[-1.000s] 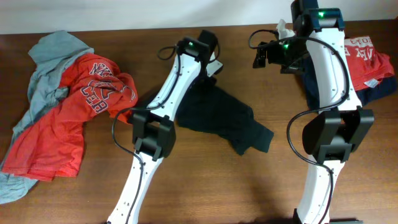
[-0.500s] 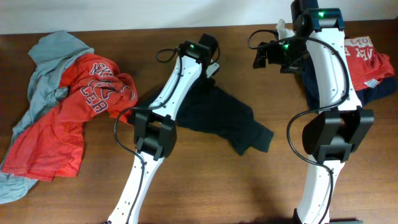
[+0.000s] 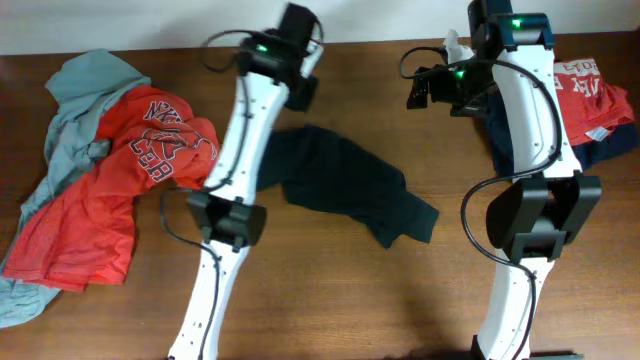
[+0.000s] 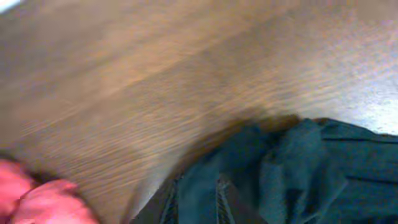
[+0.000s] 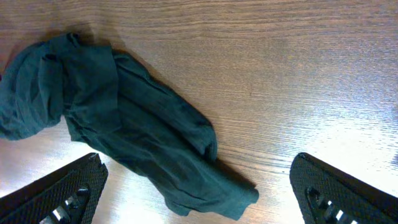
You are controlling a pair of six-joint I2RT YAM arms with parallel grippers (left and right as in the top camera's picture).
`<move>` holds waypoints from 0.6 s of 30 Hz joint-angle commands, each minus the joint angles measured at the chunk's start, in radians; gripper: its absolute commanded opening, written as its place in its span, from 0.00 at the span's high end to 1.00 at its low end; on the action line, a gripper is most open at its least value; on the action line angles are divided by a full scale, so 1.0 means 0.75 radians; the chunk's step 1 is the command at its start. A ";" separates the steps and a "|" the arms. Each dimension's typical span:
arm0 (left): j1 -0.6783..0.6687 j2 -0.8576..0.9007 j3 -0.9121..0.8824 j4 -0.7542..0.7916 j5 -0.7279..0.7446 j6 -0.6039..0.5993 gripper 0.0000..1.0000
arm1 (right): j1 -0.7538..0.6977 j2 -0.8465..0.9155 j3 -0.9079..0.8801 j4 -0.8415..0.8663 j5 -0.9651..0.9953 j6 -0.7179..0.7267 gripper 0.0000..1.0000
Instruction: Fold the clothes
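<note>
Bright even light, left wrist view motion-blurred

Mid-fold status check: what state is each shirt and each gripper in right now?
black T-shirt: crumpled, unfolded
left red-orange T-shirt: unfolded, heaped on the grey one
grey T-shirt: unfolded, partly covered
right red-orange T-shirt: looks folded, atop the navy one
navy T-shirt: looks folded, underneath
left gripper: view blurred, cannot tell
right gripper: open, empty

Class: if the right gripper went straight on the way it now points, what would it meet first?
Probably the dark T-shirt, whose end lies between its open fingers; otherwise bare table. Depth is unclear.
</note>
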 commanded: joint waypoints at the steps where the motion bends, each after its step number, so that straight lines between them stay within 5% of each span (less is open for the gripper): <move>1: 0.009 -0.048 0.013 -0.016 0.033 -0.022 0.81 | -0.004 -0.037 -0.007 0.004 0.005 -0.015 0.02; 4: 0.008 -0.048 0.009 -0.034 0.103 -0.021 0.85 | -0.004 -0.037 -0.007 0.002 0.002 -0.015 0.02; 12: -0.045 -0.048 -0.027 -0.151 0.211 0.094 0.66 | -0.004 -0.037 -0.007 -0.003 0.002 -0.016 0.02; 18: -0.055 -0.047 -0.119 -0.172 0.210 0.121 0.64 | -0.004 -0.037 -0.007 -0.007 0.003 -0.016 0.02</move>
